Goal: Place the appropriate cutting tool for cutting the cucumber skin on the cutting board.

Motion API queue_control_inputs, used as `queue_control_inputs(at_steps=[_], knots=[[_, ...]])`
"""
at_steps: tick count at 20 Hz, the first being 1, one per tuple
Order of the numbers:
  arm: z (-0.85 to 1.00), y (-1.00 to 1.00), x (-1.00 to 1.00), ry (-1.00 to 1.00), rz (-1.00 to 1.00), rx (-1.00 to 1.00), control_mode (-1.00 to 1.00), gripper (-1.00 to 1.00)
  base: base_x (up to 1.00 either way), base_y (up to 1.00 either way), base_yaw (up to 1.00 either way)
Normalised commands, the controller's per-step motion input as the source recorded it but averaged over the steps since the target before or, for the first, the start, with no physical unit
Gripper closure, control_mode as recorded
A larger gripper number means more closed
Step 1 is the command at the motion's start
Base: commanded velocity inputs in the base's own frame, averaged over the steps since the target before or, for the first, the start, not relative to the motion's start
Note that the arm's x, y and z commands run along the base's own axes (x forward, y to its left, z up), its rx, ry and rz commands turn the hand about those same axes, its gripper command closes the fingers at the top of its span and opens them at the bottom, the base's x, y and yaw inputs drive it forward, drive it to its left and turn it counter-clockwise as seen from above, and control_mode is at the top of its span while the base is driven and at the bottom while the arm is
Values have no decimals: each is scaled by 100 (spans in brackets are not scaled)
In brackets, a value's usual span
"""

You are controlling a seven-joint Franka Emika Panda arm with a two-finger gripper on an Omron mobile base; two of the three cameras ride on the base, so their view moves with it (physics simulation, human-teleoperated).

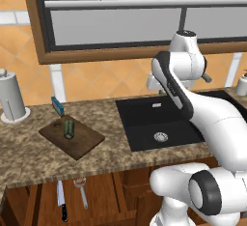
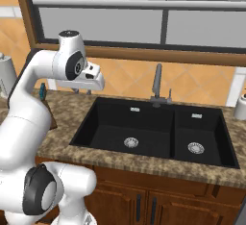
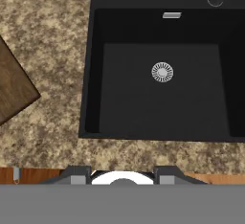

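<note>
I hold the two-finger gripper (image 3: pixel 122 170) apart, empty, above the black sink (image 3: pixel 162 70); the slim silvery peeler (image 1: pixel 81 191) lies in the open drawer below the counter edge (beside a black-handled knife (image 1: pixel 61 201)), off the dark brown wooden cutting board (image 1: pixel 72 137)

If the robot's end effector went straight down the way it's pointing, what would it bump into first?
Most likely the black sink, near its front wall. The end effector looks down at the basin, and nothing shows in between, though the depth is hard to judge.
</note>
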Motion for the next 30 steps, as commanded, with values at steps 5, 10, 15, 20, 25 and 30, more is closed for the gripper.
queue_control_inputs(at_steps=[5,10,15,20,25,30], knots=[[-2,0,-7,2,0,-1,-100,-100,0,0,0],[-34,83,-54,0,0,0,-100,-100,0,0,0],[-43,100,-48,7,-7,9,-100,-100,0,0,0],[-65,97,-29,14,-8,16,-100,-100,0,0,0],[-85,99,-26,7,-10,12,-100,-100,0,0,0],[-72,91,-44,0,-1,1,-100,-100,0,0,0]])
